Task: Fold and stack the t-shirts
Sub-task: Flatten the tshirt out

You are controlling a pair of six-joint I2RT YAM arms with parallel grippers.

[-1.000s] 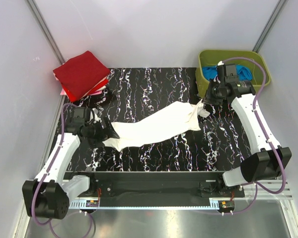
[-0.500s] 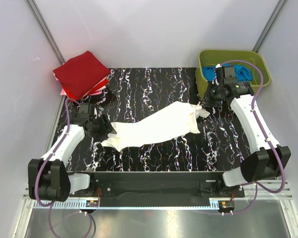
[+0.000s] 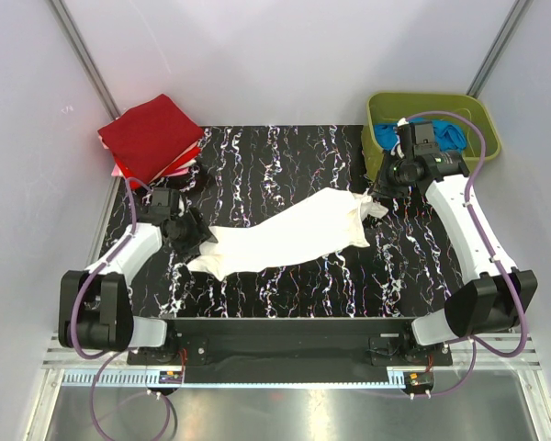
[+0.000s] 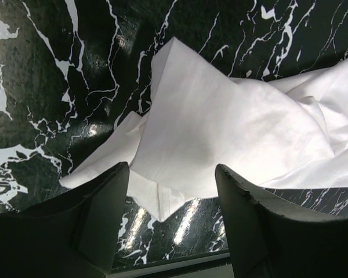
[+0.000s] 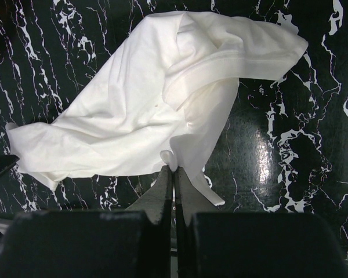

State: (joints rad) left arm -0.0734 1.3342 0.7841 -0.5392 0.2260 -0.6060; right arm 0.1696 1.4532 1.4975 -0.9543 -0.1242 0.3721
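Note:
A white t-shirt [image 3: 285,234] lies stretched and crumpled across the black marbled table; it also shows in the left wrist view [image 4: 220,127] and the right wrist view [image 5: 139,110]. No chest print shows. My left gripper [image 3: 197,241] is open and empty, at the shirt's left end, its fingers [image 4: 98,214] apart over the shirt's corner. My right gripper [image 3: 375,195] is shut on a pinch of the shirt's right end [image 5: 174,159]. A red folded t-shirt [image 3: 151,136] lies on a pink one [image 3: 121,170] at the back left.
A green bin [image 3: 482,124] with blue cloth [image 3: 450,133] stands at the back right, next to my right arm. Grey walls close in the left, right and back sides.
My left gripper has come down lower over the shirt's left end. The right gripper has barely moved.

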